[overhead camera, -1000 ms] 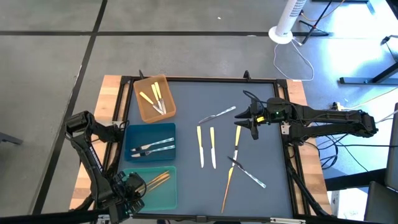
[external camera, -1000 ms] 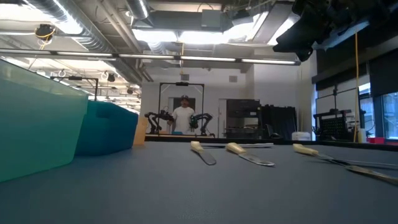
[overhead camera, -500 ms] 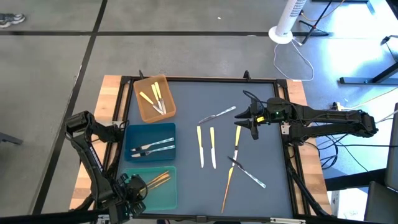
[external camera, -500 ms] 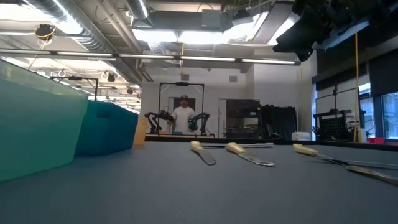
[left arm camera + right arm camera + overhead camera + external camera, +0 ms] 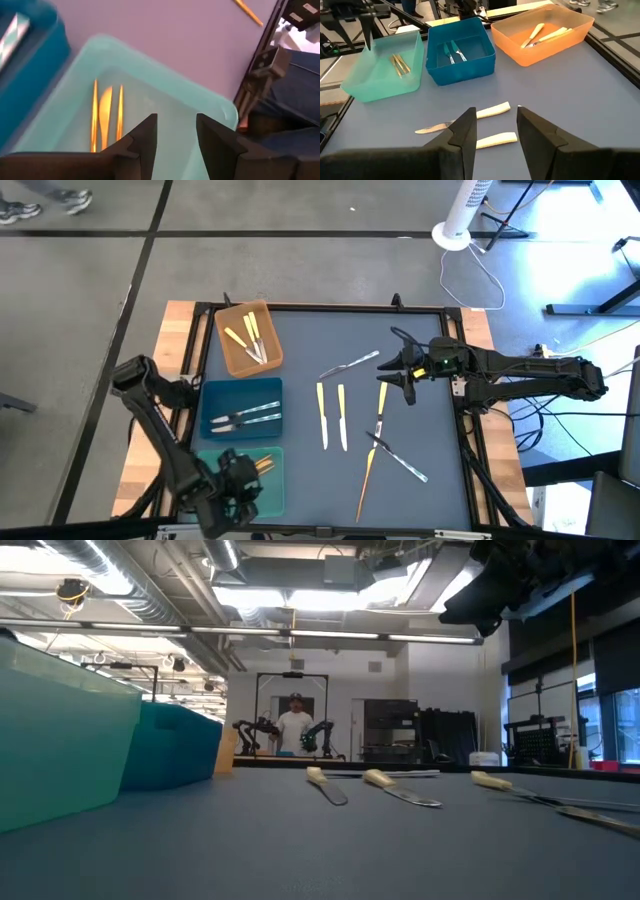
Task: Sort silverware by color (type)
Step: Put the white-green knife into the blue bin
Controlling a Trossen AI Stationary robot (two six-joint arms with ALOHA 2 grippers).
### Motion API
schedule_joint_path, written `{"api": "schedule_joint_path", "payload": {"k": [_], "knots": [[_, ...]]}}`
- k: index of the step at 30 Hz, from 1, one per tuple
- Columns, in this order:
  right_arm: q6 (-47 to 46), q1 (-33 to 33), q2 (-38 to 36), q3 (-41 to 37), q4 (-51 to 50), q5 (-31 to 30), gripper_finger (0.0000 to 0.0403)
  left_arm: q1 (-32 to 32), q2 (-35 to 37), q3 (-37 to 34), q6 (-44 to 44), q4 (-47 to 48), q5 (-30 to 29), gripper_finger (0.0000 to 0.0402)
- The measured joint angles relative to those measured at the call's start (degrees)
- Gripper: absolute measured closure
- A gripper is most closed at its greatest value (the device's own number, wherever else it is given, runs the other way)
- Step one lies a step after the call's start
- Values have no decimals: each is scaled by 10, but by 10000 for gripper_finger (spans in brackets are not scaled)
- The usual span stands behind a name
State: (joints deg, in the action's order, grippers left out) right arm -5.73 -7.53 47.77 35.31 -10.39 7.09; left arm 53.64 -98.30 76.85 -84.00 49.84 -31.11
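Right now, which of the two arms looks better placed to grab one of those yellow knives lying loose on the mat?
The right. Its open, empty gripper hovers beside the yellow-handled knives in mid-mat. The left gripper, also open, sits over the teal tray, across the table from them.

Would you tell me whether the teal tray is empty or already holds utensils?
Not empty: the teal tray holds orange-gold utensils lying flat on its floor.
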Motion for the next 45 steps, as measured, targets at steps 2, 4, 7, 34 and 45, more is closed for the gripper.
{"api": "schedule_joint_path", "payload": {"k": [2, 4, 7, 34, 45], "knots": [[2, 0, 0, 0, 0, 0, 274, -22, 0, 0, 41, -7, 0, 272], [2, 0, 0, 0, 0, 0, 274, -45, 0, 0, 87, -15, 2, 272], [4, 0, 0, 0, -1, 11, 274, -78, 0, 0, 161, -33, 4, 272], [-120, 176, 0, 123, -217, 22, 274, -306, 0, 0, 606, -197, 4, 272], [-310, 357, 35, 123, -234, -130, 274, -368, 0, 0, 682, -238, 5, 272]]}}
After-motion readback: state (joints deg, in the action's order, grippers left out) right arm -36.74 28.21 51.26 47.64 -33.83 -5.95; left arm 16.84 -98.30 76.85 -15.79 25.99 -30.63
